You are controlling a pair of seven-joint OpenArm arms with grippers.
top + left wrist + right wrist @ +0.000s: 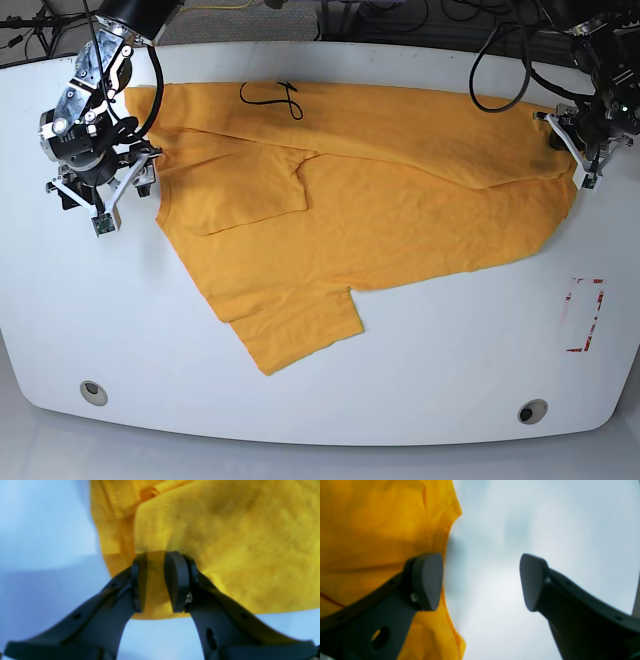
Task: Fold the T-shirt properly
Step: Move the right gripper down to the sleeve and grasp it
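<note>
The orange-yellow T-shirt [380, 200] lies spread across the white table, partly folded over itself, with a sleeve [300, 330] pointing toward the front edge. A bit of black script [272, 97] shows near its back edge. My left gripper [155, 580] is shut on a bunched fold at the T-shirt [225, 542] edge; in the base view the left gripper [570, 150] is at the cloth's right end. My right gripper [480, 582] stands open with only bare table between its fingers, one finger [427, 580] over the T-shirt [370, 530] edge. In the base view the right gripper [105, 200] is at the cloth's left end.
A red-outlined rectangle [583, 315] is marked on the table [450, 380] at the right. Two round holes [92, 391] [532, 411] sit near the front edge. Black cables [420, 25] run along the back edge.
</note>
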